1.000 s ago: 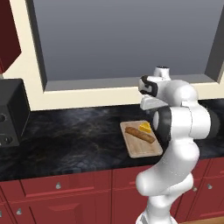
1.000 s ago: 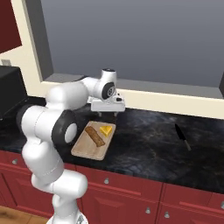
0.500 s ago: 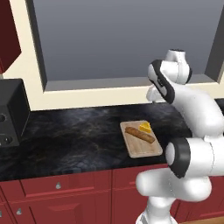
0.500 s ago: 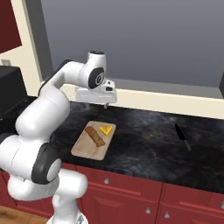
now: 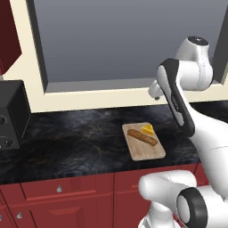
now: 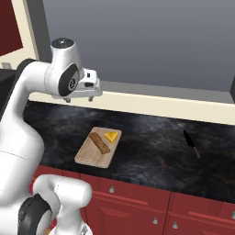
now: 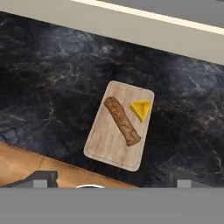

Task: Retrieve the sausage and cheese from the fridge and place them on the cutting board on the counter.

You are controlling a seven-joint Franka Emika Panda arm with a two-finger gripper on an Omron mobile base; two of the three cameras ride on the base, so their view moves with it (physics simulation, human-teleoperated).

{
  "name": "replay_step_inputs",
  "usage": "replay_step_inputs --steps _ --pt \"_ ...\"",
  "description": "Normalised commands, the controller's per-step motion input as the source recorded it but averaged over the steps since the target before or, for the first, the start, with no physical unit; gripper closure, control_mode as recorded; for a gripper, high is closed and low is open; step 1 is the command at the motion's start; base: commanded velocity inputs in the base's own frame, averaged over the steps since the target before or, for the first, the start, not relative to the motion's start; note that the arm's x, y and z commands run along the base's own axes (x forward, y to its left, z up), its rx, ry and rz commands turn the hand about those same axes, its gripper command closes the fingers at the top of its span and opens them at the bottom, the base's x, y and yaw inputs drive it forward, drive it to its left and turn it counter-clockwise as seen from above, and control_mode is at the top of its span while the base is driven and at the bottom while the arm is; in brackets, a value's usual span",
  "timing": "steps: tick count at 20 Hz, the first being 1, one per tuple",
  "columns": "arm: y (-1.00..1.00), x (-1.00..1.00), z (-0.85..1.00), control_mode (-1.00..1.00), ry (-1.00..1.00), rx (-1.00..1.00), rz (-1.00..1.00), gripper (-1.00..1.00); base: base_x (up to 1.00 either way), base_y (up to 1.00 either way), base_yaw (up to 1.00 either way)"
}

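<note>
The tan cutting board (image 5: 143,142) (image 6: 97,148) (image 7: 120,127) lies on the black marbled counter (image 5: 67,138) (image 6: 151,137) (image 7: 43,87). On it rest a brown sausage (image 5: 142,137) (image 6: 99,142) (image 7: 122,121) laid diagonally and a yellow cheese wedge (image 5: 148,129) (image 6: 111,137) (image 7: 141,109) beside its far end. My gripper (image 6: 79,98) (image 7: 114,178) hangs high above the board, pointing down, open with nothing between its fingers (image 6: 90,97). In the left base view the gripper (image 5: 155,95) is partly hidden behind my arm. The fridge is out of view.
A black knife (image 6: 192,143) lies on the counter to the right of the board. A dark microwave (image 5: 10,116) stands at the left end. A cream window ledge (image 5: 98,99) backs the counter; red cabinets (image 5: 58,191) run below.
The arm has swung upward and the gripper has risen well above the board, staying open. Sausage and cheese have not moved.
</note>
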Motion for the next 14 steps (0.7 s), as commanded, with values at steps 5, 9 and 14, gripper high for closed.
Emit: replay_step_inputs --steps 5,9,14 --pt "-0.04 -0.88 0.2 -1.0 -0.37 -0.02 -0.03 -1.0 0.0 0.0 0.0" --pt "0.0 -0.84 0.69 -1.0 -0.1 -0.01 -0.07 -1.0 0.0 0.0 0.0" --pt "0.09 -0.97 0.33 -1.0 0.05 -0.03 -0.02 -1.0 0.0 0.0 0.0"
